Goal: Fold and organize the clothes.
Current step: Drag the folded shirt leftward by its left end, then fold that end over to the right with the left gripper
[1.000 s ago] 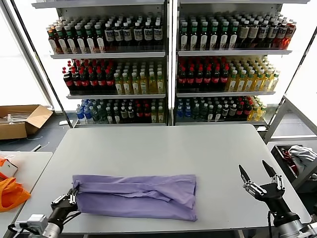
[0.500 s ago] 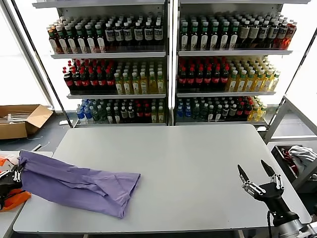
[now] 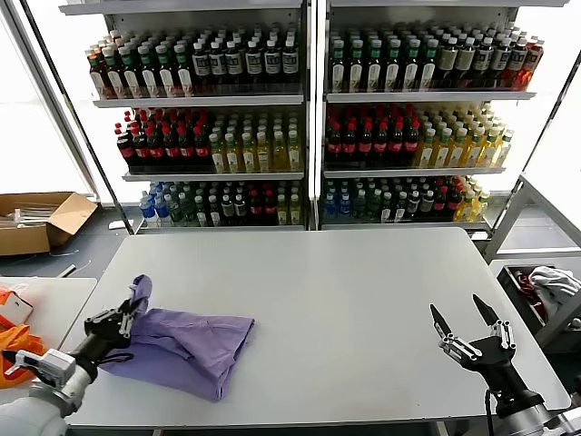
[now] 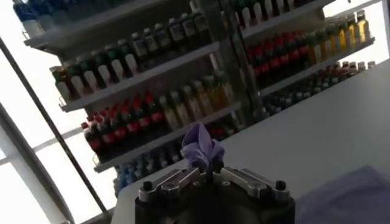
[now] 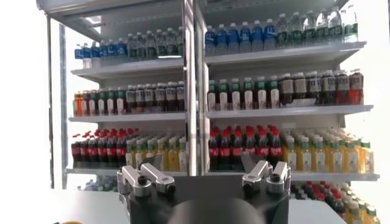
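The lavender T-shirt [image 3: 186,350] lies crumpled on the grey table [image 3: 345,291], near the table's front left corner; the left gripper [image 3: 127,316] is clamped on a pinch of its cloth, which sticks up between the fingers. The right gripper [image 3: 466,324] hovers over the table's front right corner, fingers wide apart, holding nothing; the drink shelves [image 3: 309,118] stand behind the table.

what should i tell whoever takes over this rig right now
Left pincer: shut on a bunched corner of the lavender T-shirt, near the table's front left corner.
Right pincer: open, holding nothing, parked over the table's front right.
Done: the shirt is folded lengthwise into a rough, rumpled strip, one end still held up.
Left: fold the held end over, flatten and square the folds, release, set it in place.
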### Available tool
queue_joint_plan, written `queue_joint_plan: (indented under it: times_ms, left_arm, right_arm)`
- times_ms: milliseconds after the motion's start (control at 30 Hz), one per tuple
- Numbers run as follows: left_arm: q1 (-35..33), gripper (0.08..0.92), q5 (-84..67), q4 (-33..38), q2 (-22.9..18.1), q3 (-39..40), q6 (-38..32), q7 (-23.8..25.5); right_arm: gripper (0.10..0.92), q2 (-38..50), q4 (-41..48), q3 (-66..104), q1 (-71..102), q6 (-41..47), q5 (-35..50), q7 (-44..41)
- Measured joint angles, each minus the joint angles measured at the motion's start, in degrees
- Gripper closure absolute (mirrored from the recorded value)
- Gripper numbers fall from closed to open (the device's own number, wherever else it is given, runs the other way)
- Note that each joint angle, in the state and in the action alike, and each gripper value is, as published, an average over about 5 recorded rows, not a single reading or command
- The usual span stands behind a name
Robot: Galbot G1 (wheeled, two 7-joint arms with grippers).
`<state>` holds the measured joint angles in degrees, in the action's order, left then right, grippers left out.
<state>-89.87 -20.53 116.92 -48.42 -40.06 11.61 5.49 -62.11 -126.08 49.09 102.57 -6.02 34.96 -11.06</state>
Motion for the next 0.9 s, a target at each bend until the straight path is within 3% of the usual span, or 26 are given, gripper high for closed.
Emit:
queue_joint_plan:
  times_ms: [300,567,667,900]
  left_arm:
    - [6.7,0.895,2.7,-2.0,-2.8,13.8,2.5,-1.9]
    - [9.1,0.888,1.7,-2.5,-5.7,18.8,5.4,-3.7]
    - [9.0,0.850,1.5,-2.3,-6.4,19.5,6.2,-3.7]
    - [7.4,0.654,1.3,-0.5,-7.3,19.8,7.5,-3.4]
  right_arm:
    - [0.203,-0.7,0.5,-0.8,-0.5,0.3,-0.8,-0.2]
    - [0.203,-0.3,1.3,-1.3,-1.2,0.5,-1.0,-0.2]
    - [0.203,-0.2,1.6,-1.7,-1.5,0.5,-1.0,-0.2]
    - [0.203,0.0,1.9,-2.0,-2.0,0.6,-1.1,-0.2]
